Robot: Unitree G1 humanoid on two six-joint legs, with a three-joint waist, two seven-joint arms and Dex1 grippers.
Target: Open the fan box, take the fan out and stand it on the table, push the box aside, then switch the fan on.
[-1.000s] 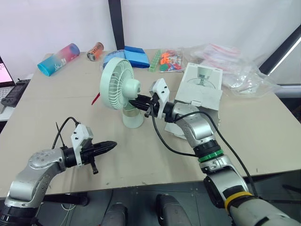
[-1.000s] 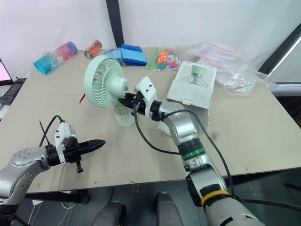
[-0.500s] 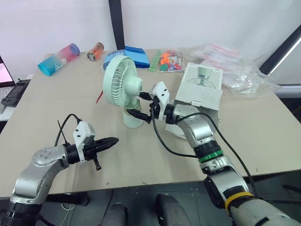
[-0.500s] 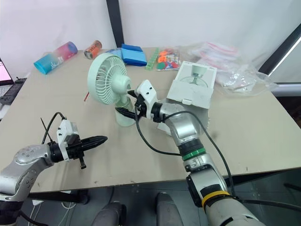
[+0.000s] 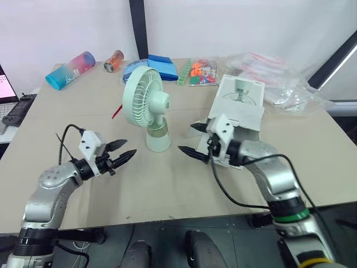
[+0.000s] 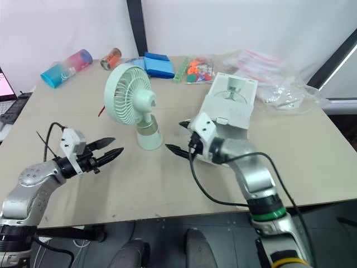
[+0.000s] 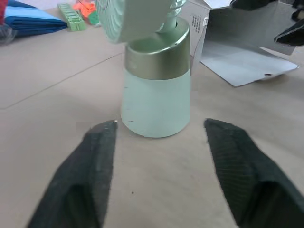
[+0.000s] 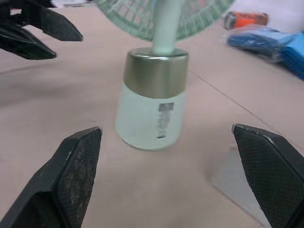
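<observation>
A pale green fan (image 5: 146, 102) stands upright on its round base (image 5: 158, 139) in the middle of the table, with nothing holding it. Just right of it lies the white fan box (image 5: 241, 105), lid flap raised. My left gripper (image 5: 124, 149) hovers open a short way left of the base, fingers (image 7: 90, 175) pointing at it. My right gripper (image 5: 189, 139) is open between the base and the box, its fingers (image 8: 71, 166) spread wide and pointing at the base (image 8: 154, 99) without touching it.
Along the far edge sit a blue-and-pink bottle (image 5: 70, 70), a small can (image 5: 113, 60), a blue folder (image 5: 162, 66), a bag of coloured pieces (image 5: 199, 71) and clear plastic bags (image 5: 273, 78). A keyboard (image 5: 11, 109) lies at the left edge.
My right gripper let go of the fan's neck, opened and drew back toward the box. The fan went from tilted to upright. My left gripper opened and moved closer to the base.
</observation>
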